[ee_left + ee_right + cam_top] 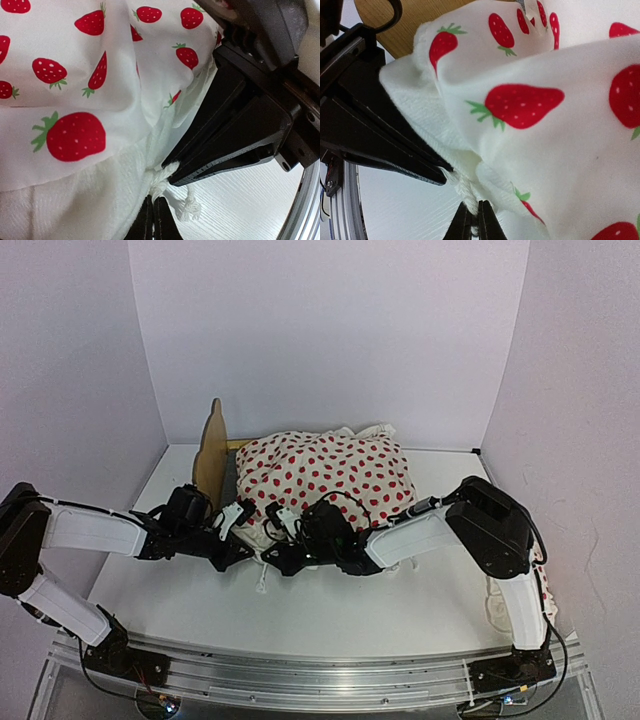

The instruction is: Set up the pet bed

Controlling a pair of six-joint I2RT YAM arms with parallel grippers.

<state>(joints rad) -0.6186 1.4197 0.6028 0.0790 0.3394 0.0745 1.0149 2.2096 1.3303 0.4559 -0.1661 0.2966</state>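
The pet bed shows only as its plywood headboard (pixel 212 450) (pixel 412 30) at the left, and the rest lies under a heaped white strawberry-print duvet (pixel 330 475) (pixel 75 100) (pixel 530 115). Both grippers meet at the duvet's near edge, tip to tip. My left gripper (pixel 250 538) (pixel 152 202) is shut on the white braided cord (pixel 167 177) at the duvet's corner. My right gripper (pixel 272 552) (pixel 476 206) is shut on the same cord (pixel 462 185), right beside the left one. A frayed cord end (pixel 189 210) hangs down to the table.
The white table (pixel 350 610) lies under the grippers, and white walls close in the back and both sides. A white red-dotted cloth piece (pixel 497 605) lies at the right, partly behind the right arm. A metal rail (pixel 320 675) runs along the near edge.
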